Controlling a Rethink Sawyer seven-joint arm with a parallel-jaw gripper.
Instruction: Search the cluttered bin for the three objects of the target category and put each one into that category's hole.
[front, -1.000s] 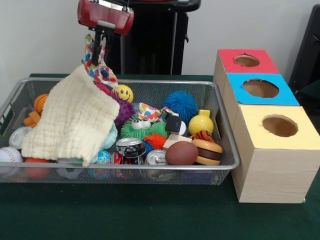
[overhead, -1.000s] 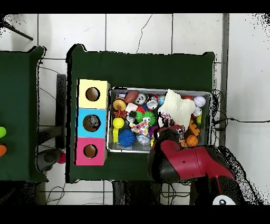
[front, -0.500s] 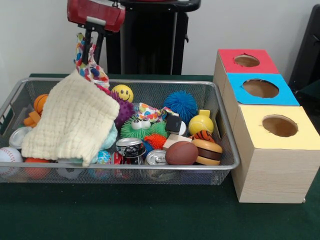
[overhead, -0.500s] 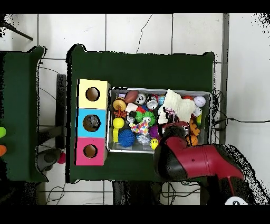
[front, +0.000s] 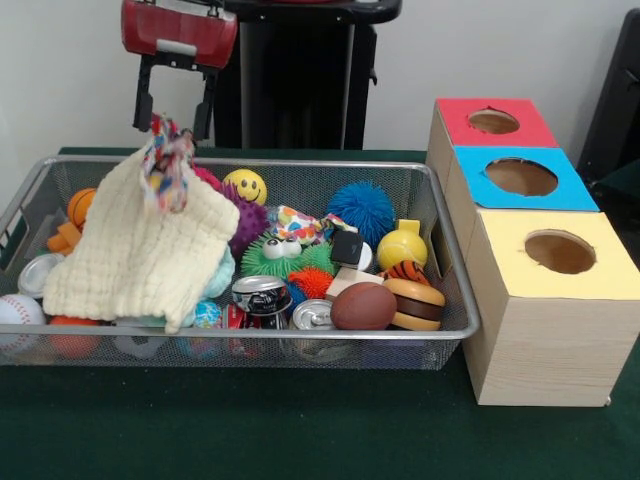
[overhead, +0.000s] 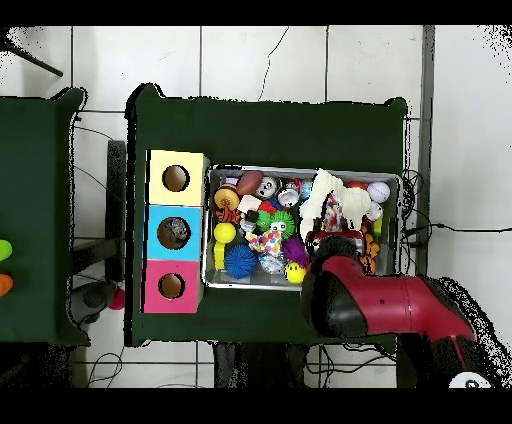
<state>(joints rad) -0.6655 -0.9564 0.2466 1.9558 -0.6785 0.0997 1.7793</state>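
Note:
The wire mesh bin (front: 300, 161) sits on the green table, full of toys, and also shows in the overhead view (overhead: 300, 171). The blue-topped box's hole (front: 521, 176) is to the bin's right, between the red and yellow boxes; it also shows in the overhead view (overhead: 173, 233). My gripper (front: 171, 130) hangs open above the bin's back left. Just below it a spotted colourful cloth (front: 167, 165) is falling onto a cream cloth (front: 140, 250), its top still between the fingers. In the overhead view the red arm (overhead: 380, 305) covers the gripper.
The red box's hole (front: 493, 121) and the yellow box's hole (front: 559, 251) flank the blue one. The bin holds a smiley ball (front: 244, 185), a blue spiky ball (front: 361, 208), cans (front: 260, 294), a brown football (front: 363, 305), a burger toy (front: 415, 303) and a baseball (front: 18, 312).
The gripper moved left in the front view, carrying the colourful cloth, then opened. The cloth is dropping onto the cream cloth.

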